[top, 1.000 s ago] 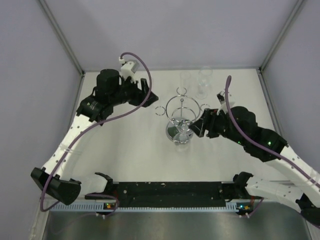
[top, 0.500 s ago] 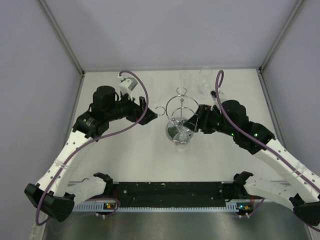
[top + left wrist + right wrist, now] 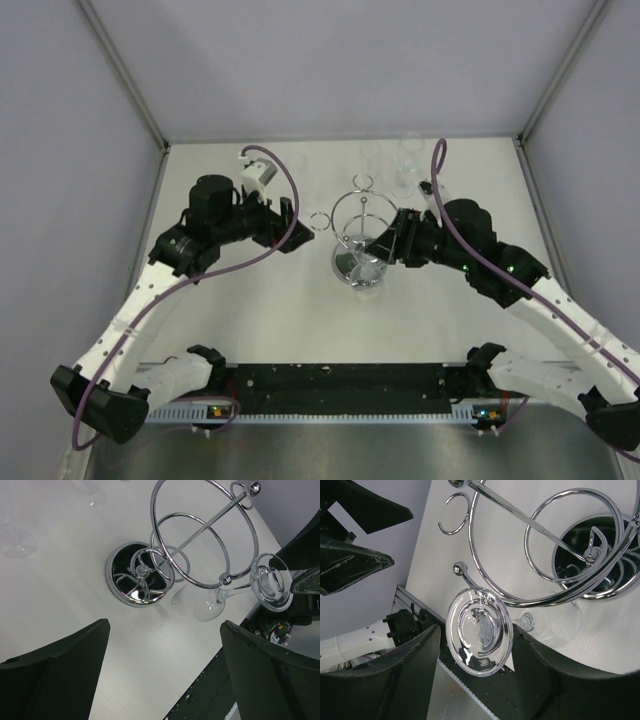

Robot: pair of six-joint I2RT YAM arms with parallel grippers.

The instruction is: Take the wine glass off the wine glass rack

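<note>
**Top external view.** The wine glass rack (image 3: 362,228) stands on its round mirrored base near the middle of the tabletop (image 3: 260,320), somewhat toward the far edge. The wine glass (image 3: 370,262) is faint here and hangs at the rack's near side, over the base. The left gripper (image 3: 298,225) is just left of the rack, touching nothing, with its jaws spread wide. The right gripper (image 3: 385,245) reaches in from the right and meets the rack's near-right side. Two further clear glasses (image 3: 390,158) stand upright near the far edge, behind the rack.

**Left wrist view.** The left gripper's two dark fingers (image 3: 55,672) frame the picture's lower corners, far apart, with only bare tabletop between them. Beyond them the rack shows its central post, large hoop and smaller rings. The wine glass hangs inverted and tilted at the hoop's right side, its foot above the wire and its bowl below.

**Right wrist view.** The foot of the wine glass fills the gap between the right gripper's fingers (image 3: 395,680), one finger on each side of the disc. The jaws stand at a medium width. It cannot be told whether the pads press on the foot. The stem and bowl run down behind the hoop wire toward the mirrored base.
</note>
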